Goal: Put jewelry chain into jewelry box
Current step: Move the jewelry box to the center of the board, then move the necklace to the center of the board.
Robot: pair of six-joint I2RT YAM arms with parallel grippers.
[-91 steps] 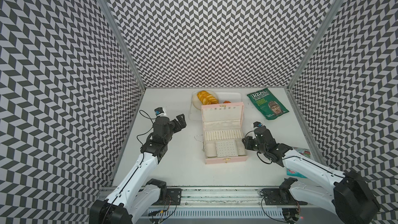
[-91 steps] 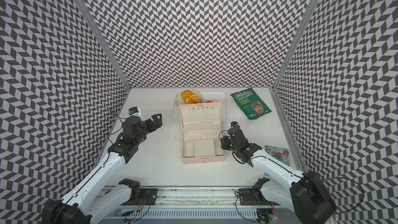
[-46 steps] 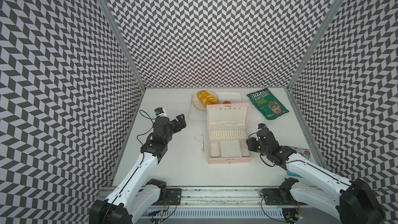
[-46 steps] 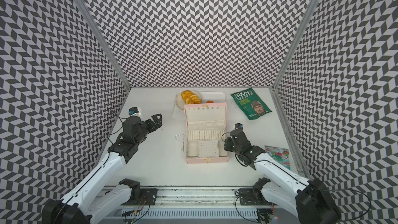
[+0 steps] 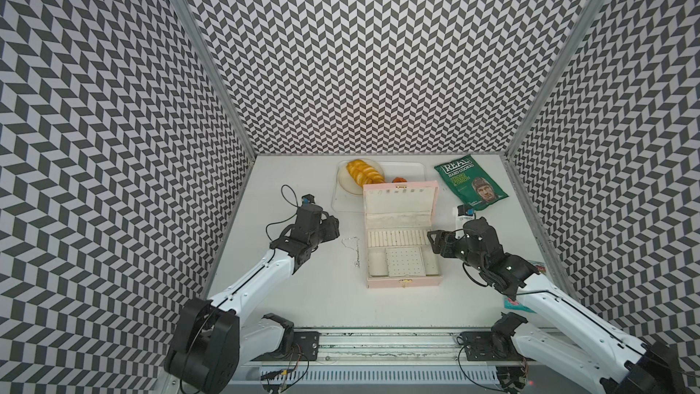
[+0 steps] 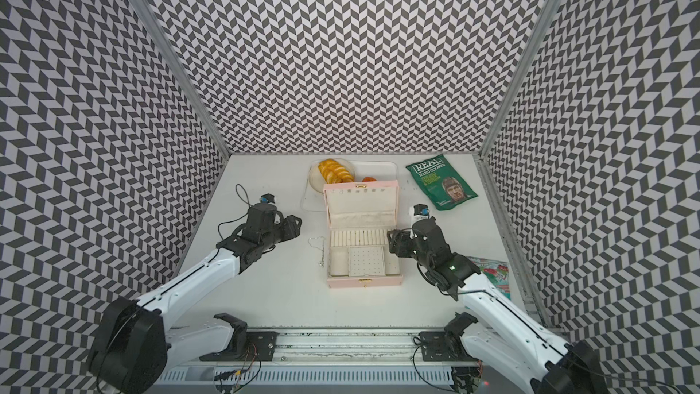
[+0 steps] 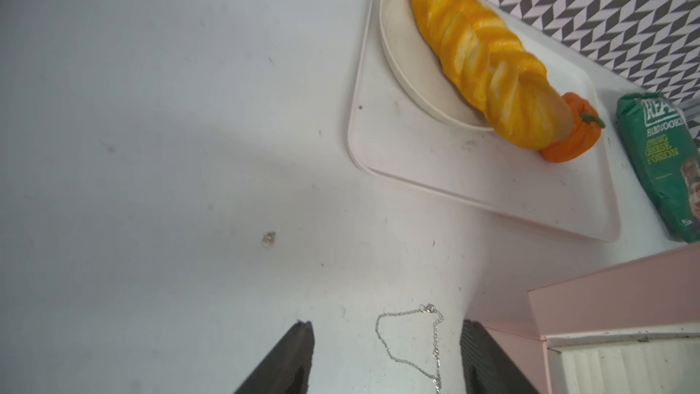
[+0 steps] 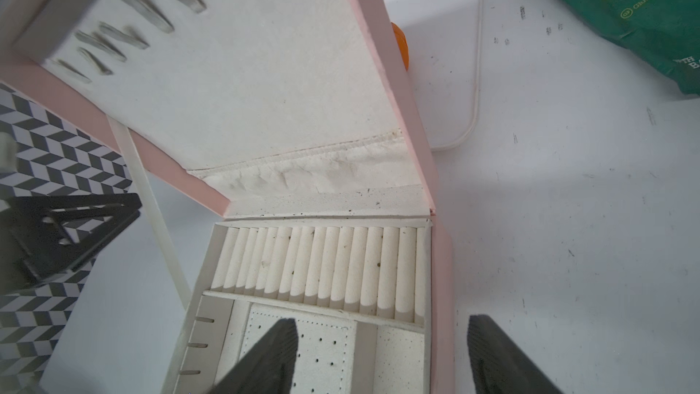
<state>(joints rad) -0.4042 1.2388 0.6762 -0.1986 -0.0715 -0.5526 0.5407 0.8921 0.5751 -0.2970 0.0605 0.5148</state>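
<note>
The pale pink jewelry box lies open at mid-table, its lid standing up at the back. The thin silver jewelry chain lies on the table just left of the box. My left gripper hovers by the chain's far end. In the left wrist view the gripper is open, with the chain's loop lying loose between its fingers. My right gripper is open and straddles the box's right wall, holding nothing.
Behind the box a white tray carries a plate with braided bread and an orange pepper. A green crisp bag lies at the back right. A colourful packet lies near the right wall.
The box slid a little to the right, then my right gripper opened off its right side. My left gripper lowered toward the chain and its jaws narrowed somewhat.
</note>
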